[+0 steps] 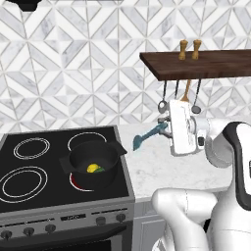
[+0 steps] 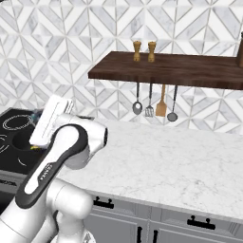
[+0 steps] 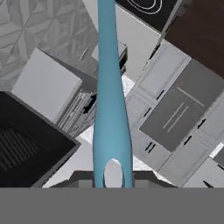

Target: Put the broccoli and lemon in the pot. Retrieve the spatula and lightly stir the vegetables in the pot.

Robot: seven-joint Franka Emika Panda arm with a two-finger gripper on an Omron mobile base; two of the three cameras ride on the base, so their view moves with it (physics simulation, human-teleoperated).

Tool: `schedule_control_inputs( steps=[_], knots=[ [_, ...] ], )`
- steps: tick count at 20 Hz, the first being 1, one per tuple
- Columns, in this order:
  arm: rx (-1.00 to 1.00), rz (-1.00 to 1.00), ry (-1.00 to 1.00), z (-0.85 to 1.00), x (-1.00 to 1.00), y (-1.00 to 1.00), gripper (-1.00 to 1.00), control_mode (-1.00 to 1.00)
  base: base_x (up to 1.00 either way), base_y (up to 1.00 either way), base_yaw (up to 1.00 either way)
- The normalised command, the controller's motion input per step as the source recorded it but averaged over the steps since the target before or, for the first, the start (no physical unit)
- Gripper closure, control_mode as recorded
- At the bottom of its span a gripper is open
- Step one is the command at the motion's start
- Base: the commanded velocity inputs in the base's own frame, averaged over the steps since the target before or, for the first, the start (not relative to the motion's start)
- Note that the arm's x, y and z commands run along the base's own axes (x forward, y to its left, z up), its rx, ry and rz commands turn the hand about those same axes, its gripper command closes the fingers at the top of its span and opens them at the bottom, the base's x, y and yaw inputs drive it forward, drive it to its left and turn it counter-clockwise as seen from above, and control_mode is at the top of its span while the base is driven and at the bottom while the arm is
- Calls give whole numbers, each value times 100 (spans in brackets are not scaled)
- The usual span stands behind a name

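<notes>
Nearest the camera in the left base view, the white arm bulks up from the lower right corner, elbow bent, with the hand raised to the middle right of the frame above the marble counter (image 1: 162, 166). The gripper (image 1: 164, 128) points left toward the stove, and its fingers are closed around the teal spatula (image 1: 147, 136), which sticks out leftward and slightly down, blade end lowest, hanging in the air over the counter. In the hand view the spatula's handle runs straight up the middle of the frame from between the fingers.

Further left, at center left, the black pot (image 1: 93, 163) sits on the stove (image 1: 29, 181), with the lemon (image 1: 91, 168) and the broccoli (image 1: 100, 170) touching inside it. At upper right, a wooden shelf (image 1: 206, 66) has ladles and a tan spatula hanging under it.
</notes>
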Motion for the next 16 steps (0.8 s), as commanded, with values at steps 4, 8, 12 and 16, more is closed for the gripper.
schedule_control_inputs(
  steps=[4,8,12,16],
  knots=[
    [38,-1,76,32,14,19,100,-100,0,0,0],
    [3,-1,37,2,13,10,100,-100,0,0,0],
    [-10,-3,16,9,21,26,100,-100,0,0,0],
    [-10,-1,13,21,11,16,100,-100,0,0,0]
  ],
)
